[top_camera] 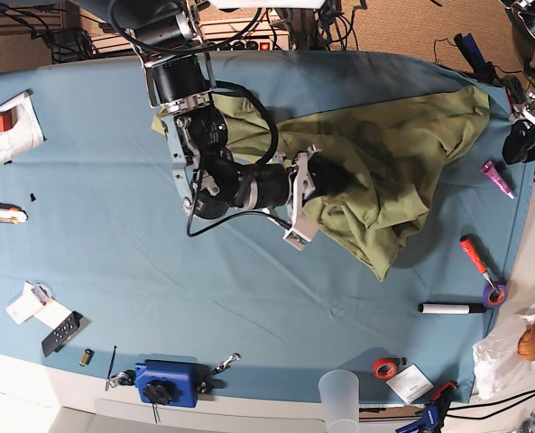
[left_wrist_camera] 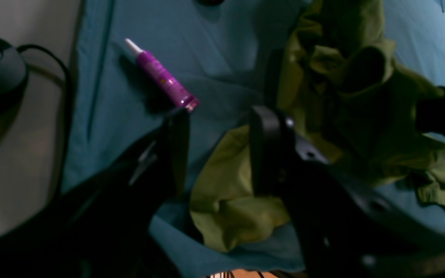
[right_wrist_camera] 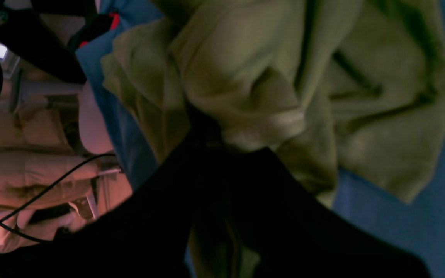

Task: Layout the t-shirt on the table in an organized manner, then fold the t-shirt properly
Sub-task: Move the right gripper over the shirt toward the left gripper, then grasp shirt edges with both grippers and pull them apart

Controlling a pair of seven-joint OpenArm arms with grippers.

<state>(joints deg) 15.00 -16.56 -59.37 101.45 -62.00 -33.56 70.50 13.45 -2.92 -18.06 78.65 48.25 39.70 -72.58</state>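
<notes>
My right pincer (top_camera: 326,180) clamps the olive-green cotton t-shirt (top_camera: 402,153), which trails toward two o'clock; my left pincer (left_wrist_camera: 218,150) gapes, empty.

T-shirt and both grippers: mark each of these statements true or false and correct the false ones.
1. The t-shirt lies flat and neatly spread. False: it is bunched and creased on the table.
2. The right gripper is shut on the t-shirt. True.
3. The left gripper pinches the shirt. False: its jaws stand apart above the cloth.
4. A purple tube lies on the table beside the shirt. True.
5. The shirt is red. False: it is olive green.
</notes>
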